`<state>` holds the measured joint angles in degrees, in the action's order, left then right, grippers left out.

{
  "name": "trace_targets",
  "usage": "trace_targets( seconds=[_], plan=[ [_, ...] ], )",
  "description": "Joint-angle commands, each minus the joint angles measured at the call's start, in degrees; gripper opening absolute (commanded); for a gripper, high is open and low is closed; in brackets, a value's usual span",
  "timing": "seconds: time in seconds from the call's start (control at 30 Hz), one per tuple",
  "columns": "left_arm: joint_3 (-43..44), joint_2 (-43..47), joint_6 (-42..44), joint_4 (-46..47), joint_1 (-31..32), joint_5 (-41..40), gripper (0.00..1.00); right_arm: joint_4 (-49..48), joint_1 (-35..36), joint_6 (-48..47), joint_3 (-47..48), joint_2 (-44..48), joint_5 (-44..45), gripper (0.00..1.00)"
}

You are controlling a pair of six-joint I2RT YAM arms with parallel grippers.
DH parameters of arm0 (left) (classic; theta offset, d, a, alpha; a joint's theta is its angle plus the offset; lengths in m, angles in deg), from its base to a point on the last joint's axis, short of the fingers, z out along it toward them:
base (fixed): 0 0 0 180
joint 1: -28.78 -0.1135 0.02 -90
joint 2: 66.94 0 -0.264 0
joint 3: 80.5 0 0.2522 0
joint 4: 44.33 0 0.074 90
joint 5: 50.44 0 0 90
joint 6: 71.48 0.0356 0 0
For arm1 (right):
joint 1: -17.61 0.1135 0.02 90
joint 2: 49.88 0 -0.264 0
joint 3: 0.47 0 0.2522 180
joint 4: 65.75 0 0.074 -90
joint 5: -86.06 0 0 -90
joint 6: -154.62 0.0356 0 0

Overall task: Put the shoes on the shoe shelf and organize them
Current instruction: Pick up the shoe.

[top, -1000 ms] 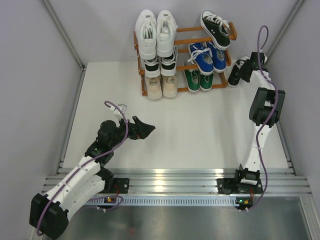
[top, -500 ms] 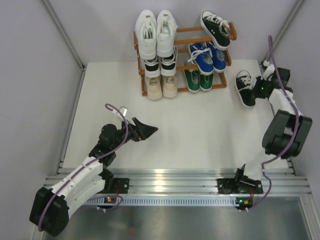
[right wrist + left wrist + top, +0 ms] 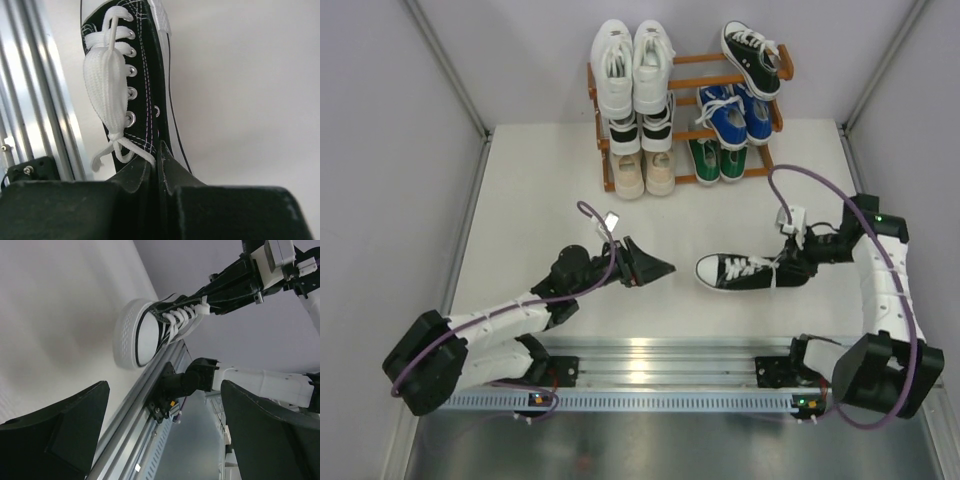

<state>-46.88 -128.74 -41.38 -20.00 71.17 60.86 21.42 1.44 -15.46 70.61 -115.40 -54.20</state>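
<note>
My right gripper (image 3: pixel 798 262) is shut on the ankle collar of a black sneaker with white laces and sole (image 3: pixel 740 272), low over the front middle of the table, toe pointing left. In the right wrist view the jaws (image 3: pixel 160 165) pinch the shoe's side wall (image 3: pixel 142 60). My left gripper (image 3: pixel 658 268) is open and empty, just left of the toe; the shoe (image 3: pixel 160 327) shows ahead between its fingers (image 3: pixel 55 435). The wooden shoe shelf (image 3: pixel 695 60) at the back holds a white pair (image 3: pixel 632 65), one black sneaker (image 3: pixel 752 57), a blue pair (image 3: pixel 735 112), a green pair (image 3: pixel 715 158), a beige pair (image 3: pixel 645 172) and a white-and-black pair (image 3: pixel 640 130).
An aluminium rail (image 3: pixel 670 355) runs along the table's near edge, close in front of the held shoe. Grey walls with metal posts close in the left, right and back sides. The top tier has a free gap between the white pair and the black sneaker.
My right arm has carried the black sneaker from the back right beside the shelf to the front middle of the table. My left gripper has moved right toward it, still open.
</note>
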Motion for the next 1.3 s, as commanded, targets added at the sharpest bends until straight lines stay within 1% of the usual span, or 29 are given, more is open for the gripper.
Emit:
trace_targets(
  seconds=[0.0,0.07,0.13,0.17,0.37,0.43,0.47,0.5,0.53,0.6,0.63,0.7,0.77,0.87,0.9,0.97,1.0,1.03,1.07,1.1,1.13,1.17,1.2,1.23,1.27],
  plan=[
    [2.9,-0.4,-2.1,10.1,3.1,-3.4,0.98,7.6,7.8,-7.9,1.0,4.2,-15.2,0.00],
    [2.6,-0.1,-2.0,10.0,5.1,-4.2,0.98,6.2,13.1,-5.7,1.9,4.0,-17.7,0.00],
    [1.7,0.7,-1.5,10.0,6.5,-5.3,0.98,5.2,15.4,-3.2,2.8,3.3,-18.7,0.00],
    [0.5,1.1,-1.4,10.0,6.7,-5.5,0.98,5.3,18.1,-2.9,3.5,2.9,-19.6,0.00],
    [-2.4,2.8,-0.7,10.0,7.2,-6.4,0.98,4.8,22.3,-1.3,4.7,0.8,-22.1,0.00],
    [-2.0,3.2,-0.7,10.0,7.4,-5.8,0.98,1.5,23.4,2.9,4.3,0.9,-22.9,0.00],
    [-1.9,3.3,-0.7,10.0,7.4,-5.7,0.98,-0.9,23.6,5.3,3.9,1.4,-23.5,0.00],
    [-1.7,3.5,-0.7,10.0,7.7,-5.5,0.98,-6.6,23.9,8.2,3.6,1.8,-23.5,0.00],
    [-1.6,3.5,-0.7,10.0,7.8,-5.3,0.98,-12.2,24.2,17.6,2.2,2.3,-22.9,0.00],
    [-1.4,4.2,-0.7,10.0,8.3,-5.0,0.98,-22.6,25.7,28.3,-0.1,5.1,-18.4,0.00],
    [-1.3,4.3,-0.7,10.0,8.5,-5.1,0.98,-32.6,27.0,36.4,-2.8,6.3,-16.7,0.00],
    [-1.3,5.0,-0.7,10.0,9.0,-5.2,0.97,-39.5,28.4,42.4,-4.9,8.3,-13.6,0.00],
    [-1.4,5.3,-0.5,10.0,9.1,-5.7,0.97,-41.4,30.6,45.6,-5.2,7.7,-13.3,0.00],
    [-1.8,5.2,-0.4,10.0,9.1,-7.6,0.92,-42.9,31.9,48.2,-5.1,7.1,-13.9,0.00],
    [-1.9,5.2,-0.6,10.0,9.1,-9.2,0.84,-43.2,32.0,48.9,-5.2,7.2,-13.7,0.01],
    [-1.5,4.9,-0.2,10.0,9.1,-10.4,0.72,-43.5,32.2,50.6,-5.3,7.7,-13.6,0.02],
    [-1.3,4.4,0.0,10.0,9.1,-11.4,0.61,-43.4,32.3,51.0,-5.4,7.9,-13.6,0.07],
    [-1.0,4.2,0.3,10.0,9.1,-12.2,0.24,-43.4,32.7,51.3,-5.6,8.1,-13.4,0.12],
    [-0.8,4.2,0.1,9.7,9.1,-13.3,0.06,-43.2,32.9,51.0,-5.6,8.8,-12.4,0.22],
    [-0.9,4.6,-0.6,8.9,9.1,-16.2,0.02,-39.3,32.9,49.2,-5.2,9.2,-11.5,0.51],
    [-0.9,5.2,-0.6,7.9,8.9,-17.0,0.00,-36.3,32.9,42.3,-3.5,9.6,-10.3,0.66],
    [-0.6,5.8,-0.4,6.6,8.8,-17.3,0.00,-32.3,32.9,38.0,-2.4,10.4,-7.5,0.77],
    [-0.3,7.5,-0.3,5.1,7.7,-17.3,0.00,-25.6,32.9,32.9,-1.3,10.9,-6.1,0.96],
    [-0.3,8.2,-0.2,2.3,7.0,-15.9,0.00,-21.8,32.9,22.2,-0.1,11.7,-4.8,0.99],
    [0.0,8.9,-0.4,1.1,6.1,-14.4,0.00,-19.2,32.7,17.2,0.1,13.8,-3.0,0.99]
  ],
)
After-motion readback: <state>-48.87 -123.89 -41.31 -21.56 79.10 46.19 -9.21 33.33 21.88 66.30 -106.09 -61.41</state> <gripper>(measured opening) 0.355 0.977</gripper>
